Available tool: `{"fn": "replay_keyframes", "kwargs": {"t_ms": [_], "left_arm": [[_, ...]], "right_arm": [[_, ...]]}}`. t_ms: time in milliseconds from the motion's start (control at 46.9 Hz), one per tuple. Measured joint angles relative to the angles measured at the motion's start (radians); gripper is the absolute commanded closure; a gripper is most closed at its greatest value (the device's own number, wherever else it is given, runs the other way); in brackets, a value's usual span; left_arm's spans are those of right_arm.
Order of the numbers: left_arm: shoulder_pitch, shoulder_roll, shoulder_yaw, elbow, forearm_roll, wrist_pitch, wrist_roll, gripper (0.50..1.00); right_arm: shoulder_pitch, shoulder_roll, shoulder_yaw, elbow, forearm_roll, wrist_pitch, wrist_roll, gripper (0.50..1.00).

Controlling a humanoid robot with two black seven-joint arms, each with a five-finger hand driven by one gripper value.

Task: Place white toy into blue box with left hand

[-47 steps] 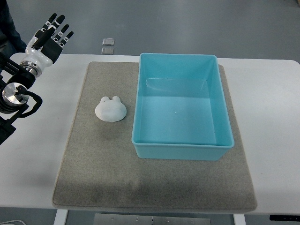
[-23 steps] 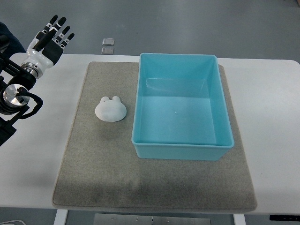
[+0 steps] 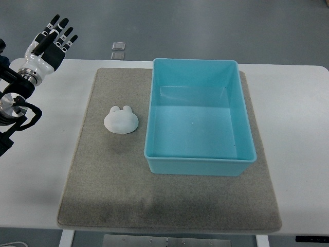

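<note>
White toy point(image 3: 121, 120), rounded with two small ears, is seen lying on a grey mat point(image 3: 103, 185) toward the mat's left edge, just beside the left wall of the blue box point(image 3: 199, 165) but not touching it. The left hand point(image 3: 47, 45) is held over the far left corner of the white table point(image 3: 36, 170), fingers spread and holding nothing, well apart from the toy. Two small square tiles point(image 3: 119, 50) are seen on the floor beyond the table's far edge.

Left hand point(image 3: 48, 45): white shell, black fingers point(image 3: 54, 23) with white segments. Wrist: silver ring, black housing, polished metal disc, black cable loop at seven o'clock.
</note>
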Motion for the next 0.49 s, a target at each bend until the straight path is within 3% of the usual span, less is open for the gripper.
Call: {"fn": "replay_keyframes", "kwargs": {"t_ms": [277,491], "left_arm": [[-0.011,0.026,-0.012,0.000,0.519,-0.011,-0.009,0.508],[-0.020,0.060,0.002,-0.044,0.589,-0.041,0.002,0.508]], "right_arm": [[0.000,0.000,0.000,0.000,0.000,0.000,0.000,0.564],[0.000,0.000,0.000,0.000,0.000,0.000,0.000,0.564]]}}
